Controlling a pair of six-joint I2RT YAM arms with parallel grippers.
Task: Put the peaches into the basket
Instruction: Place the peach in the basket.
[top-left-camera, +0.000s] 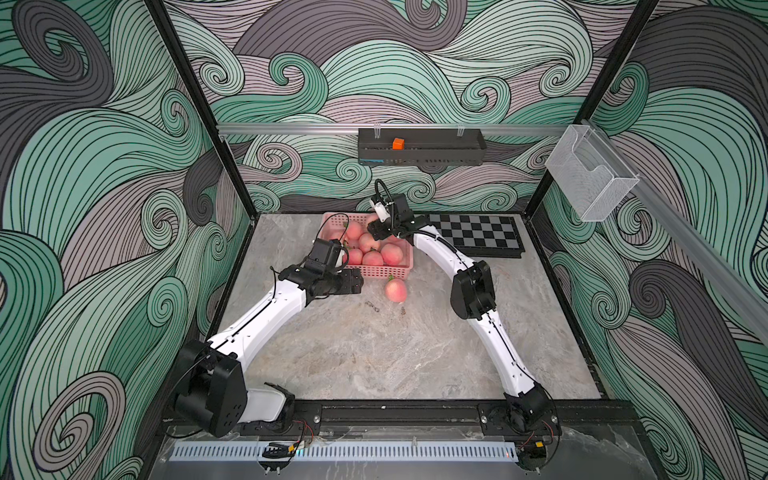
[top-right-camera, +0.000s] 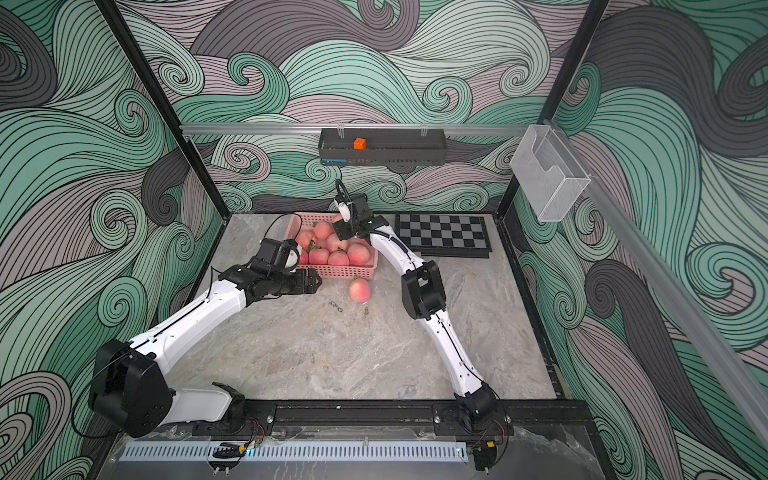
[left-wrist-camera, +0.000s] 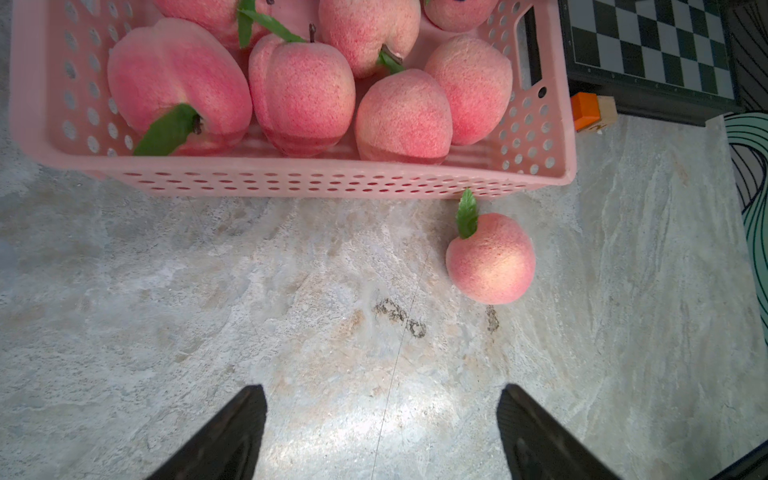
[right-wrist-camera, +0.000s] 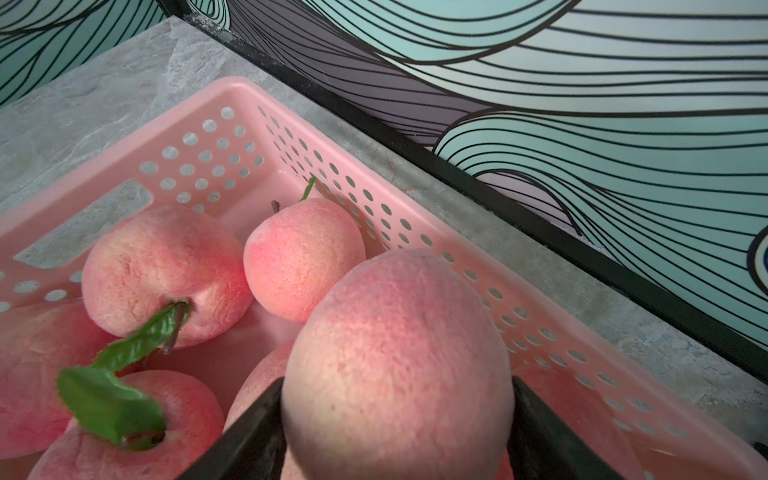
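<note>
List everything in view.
basket: one, pink, back of table
peaches in basket: at least six, pink-red
loose peach: one, pink, on table beside basket
held peach: one, pink, over basket
chessboard: one, black-grey, right of basket
black tray: one, on back rail
orange cubes: two, one in black tray, one beside basket
clear holder: one, on right rail
table: one, grey
left end effector: open, near loose peach
right end effector: closed on held peach

Robot lab cell. I'm driving two arms, left arm (top-left-camera: 266, 311) and right arm (top-left-camera: 498, 345), bolted to a black rail (top-left-camera: 395, 411) fronting a marble-look surface (top-left-camera: 374, 357). It's boxed by swirl-printed walls (top-left-camera: 83, 208) in aluminium framing (top-left-camera: 291, 128), with a checkerboard (top-left-camera: 473, 235) at the back.
</note>
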